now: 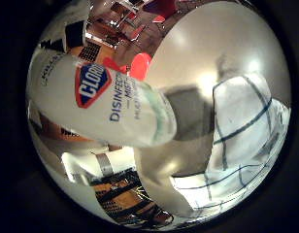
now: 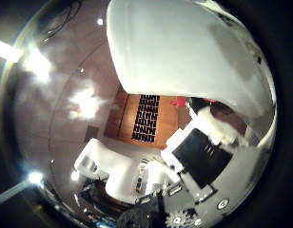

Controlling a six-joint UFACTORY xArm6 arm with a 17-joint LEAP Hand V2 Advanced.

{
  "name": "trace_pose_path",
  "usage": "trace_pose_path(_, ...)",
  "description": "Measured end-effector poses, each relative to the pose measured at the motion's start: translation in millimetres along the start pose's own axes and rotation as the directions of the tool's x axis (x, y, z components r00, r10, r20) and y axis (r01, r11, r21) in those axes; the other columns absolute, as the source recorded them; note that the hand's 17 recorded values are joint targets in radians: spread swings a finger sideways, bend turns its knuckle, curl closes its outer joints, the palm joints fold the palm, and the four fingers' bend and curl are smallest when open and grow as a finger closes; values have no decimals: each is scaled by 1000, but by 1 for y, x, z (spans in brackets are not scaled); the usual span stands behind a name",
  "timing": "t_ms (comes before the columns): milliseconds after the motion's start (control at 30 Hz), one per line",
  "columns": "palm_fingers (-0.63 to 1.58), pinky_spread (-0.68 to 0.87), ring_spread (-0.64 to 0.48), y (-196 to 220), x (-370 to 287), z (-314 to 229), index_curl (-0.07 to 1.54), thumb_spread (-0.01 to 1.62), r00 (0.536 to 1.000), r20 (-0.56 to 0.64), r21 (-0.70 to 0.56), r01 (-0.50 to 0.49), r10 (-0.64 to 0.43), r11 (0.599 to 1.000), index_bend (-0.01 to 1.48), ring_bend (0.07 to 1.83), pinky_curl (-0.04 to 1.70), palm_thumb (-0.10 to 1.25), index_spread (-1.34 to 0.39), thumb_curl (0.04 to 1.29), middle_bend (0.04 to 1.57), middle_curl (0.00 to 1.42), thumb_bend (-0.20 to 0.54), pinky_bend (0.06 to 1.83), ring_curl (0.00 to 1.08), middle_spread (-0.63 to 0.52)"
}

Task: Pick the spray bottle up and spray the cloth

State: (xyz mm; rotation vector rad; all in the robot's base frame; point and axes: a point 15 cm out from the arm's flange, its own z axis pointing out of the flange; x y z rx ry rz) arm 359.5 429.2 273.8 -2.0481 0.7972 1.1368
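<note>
- The spray bottle [image 1: 110,104], white with a clear base, lies close across the palm, lifted above the desk [image 1: 207,43].
- The hand [image 2: 151,180] shows white and black parts curled round the bottle's body, clamped on it as far as the thumb-side view lets me judge.
- The cloth [image 1: 246,131], white with dark check lines, lies rumpled on the pale desk, beyond the bottle's base and apart from it.
- The bottle's shadow falls on the desk beside the cloth.

One spray bottle [image 1: 110,104] is showing, white with a label, filling much of the view. One cloth [image 1: 246,131], white with dark checked lines, is lying on one round table [image 1: 203,43]. One hand [image 2: 137,175] is showing.
</note>
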Motion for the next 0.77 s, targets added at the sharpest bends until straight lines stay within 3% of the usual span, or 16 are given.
trace_pose_path(133, 225, -215, -252, 1, -5, -3, 553, 1040, 1000, 1, 2, 11, -11, 1000, 323, 1179, 905, 826, -381, 636, 729, 509, -22, 661, 575, -79)
trace_pose_path(400, 163, 101, -188, 11, -9, -15, 480, 1089, 1000, 3, 11, 2, -2, 1000, 267, 957, 818, 790, -341, 562, 547, 444, -21, 533, 487, -53)
trace_pose_path(767, 227, 268, -155, 23, -9, -43, 415, 1080, 999, -33, 28, 8, -7, 1000, 183, 814, 689, 773, -314, 516, 427, 411, -20, 427, 434, -49)
